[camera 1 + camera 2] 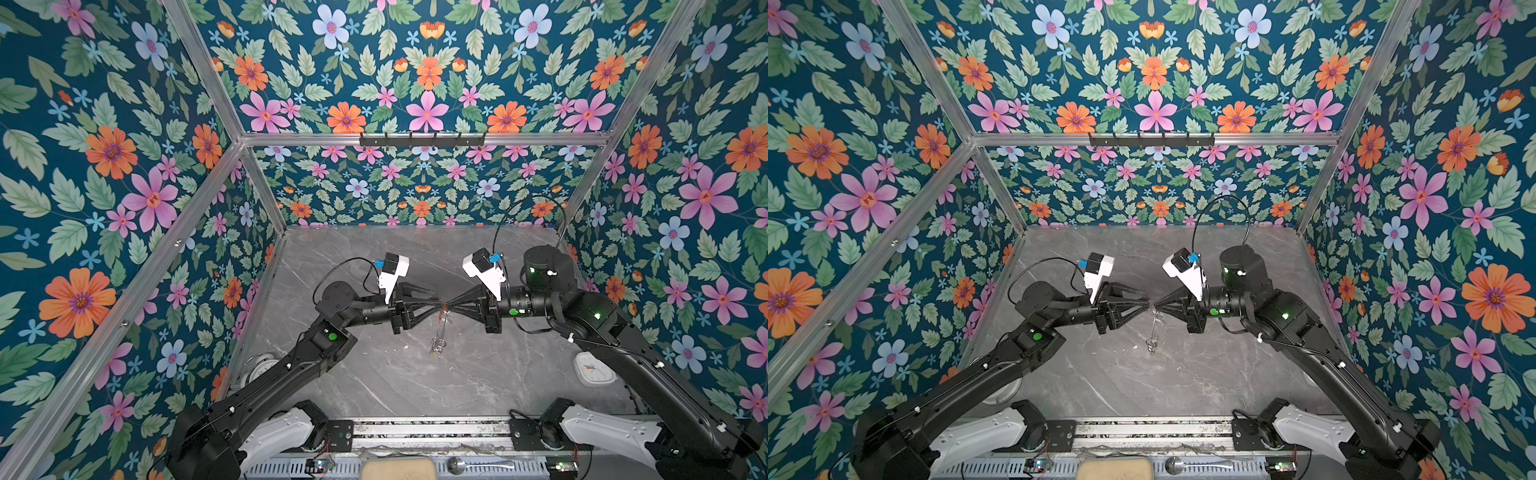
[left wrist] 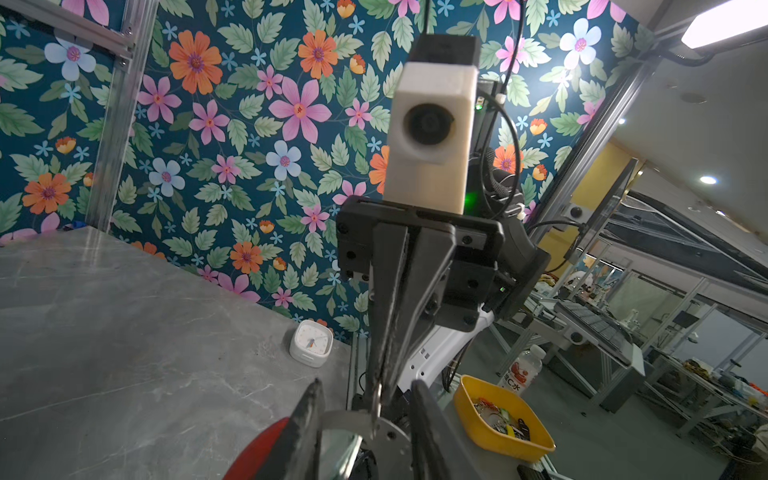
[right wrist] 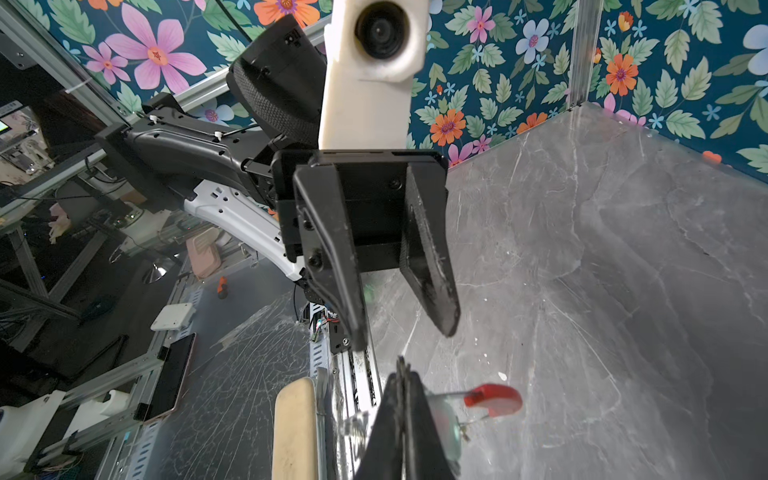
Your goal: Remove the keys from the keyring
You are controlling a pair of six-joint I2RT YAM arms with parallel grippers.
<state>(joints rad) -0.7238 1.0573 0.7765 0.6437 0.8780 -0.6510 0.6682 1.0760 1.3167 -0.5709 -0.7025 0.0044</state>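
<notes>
Grey keyring [image 1: 441, 326] dangles from clenched right hand [image 1: 450, 306]; left hand [image 1: 437, 303] released beside it.

Thin keyring [image 1: 441, 326] hangs edge-on, red section uppermost; silver keys [image 1: 437, 345] cluster at its bottom.

- A grey marbled surface [image 1: 395, 382] is shown.
- A white square clock [image 1: 594, 368] is laid face-up at its edge.
- Small white specks [image 3: 503, 376] are scattered well apart from the clock.
</notes>
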